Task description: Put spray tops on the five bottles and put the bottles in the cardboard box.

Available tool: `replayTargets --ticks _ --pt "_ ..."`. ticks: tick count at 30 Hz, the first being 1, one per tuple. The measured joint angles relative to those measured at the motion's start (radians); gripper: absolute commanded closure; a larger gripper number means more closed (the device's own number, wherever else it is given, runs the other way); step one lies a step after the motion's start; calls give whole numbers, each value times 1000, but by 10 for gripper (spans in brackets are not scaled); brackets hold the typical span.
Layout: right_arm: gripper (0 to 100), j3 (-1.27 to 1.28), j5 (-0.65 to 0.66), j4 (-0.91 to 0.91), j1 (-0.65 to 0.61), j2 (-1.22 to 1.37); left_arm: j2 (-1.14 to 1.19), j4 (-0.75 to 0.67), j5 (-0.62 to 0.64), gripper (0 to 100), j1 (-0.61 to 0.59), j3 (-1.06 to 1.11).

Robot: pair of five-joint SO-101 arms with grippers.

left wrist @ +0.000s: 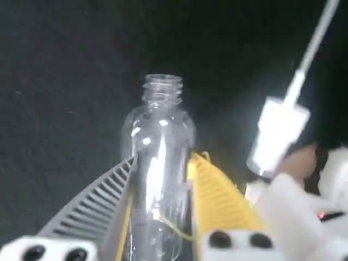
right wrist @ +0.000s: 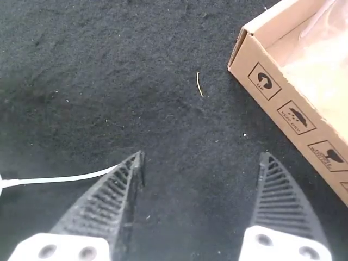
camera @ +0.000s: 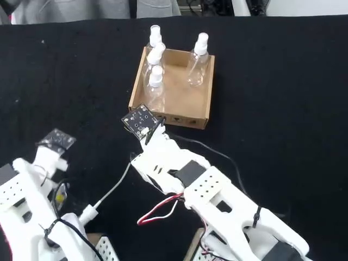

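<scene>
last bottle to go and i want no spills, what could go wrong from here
The loose white spray top lies on the black cloth, its thin tube beside the open right gripper; a grab there could bend or flick it.
Four capped clear bottles stand in the cardboard box; lowering the uncapped clear bottle from the left gripper could topple them.

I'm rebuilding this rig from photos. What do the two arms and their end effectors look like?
The left arm and right arm are white shells with black motors. The right carries perforated plates, red and white wires and a black wrist board. The left end effector has one grey ribbed finger and one yellow finger; the right end effector has two black ribbed, tapering ones.
</scene>
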Motion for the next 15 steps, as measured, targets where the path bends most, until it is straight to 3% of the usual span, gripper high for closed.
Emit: replayTargets --ticks 10,15 --pt "712 0 0 0 0 0 2 -9 212 904 164 -12" --pt "712 0 0 0 0 0 2 -8 212 771 170 -12"
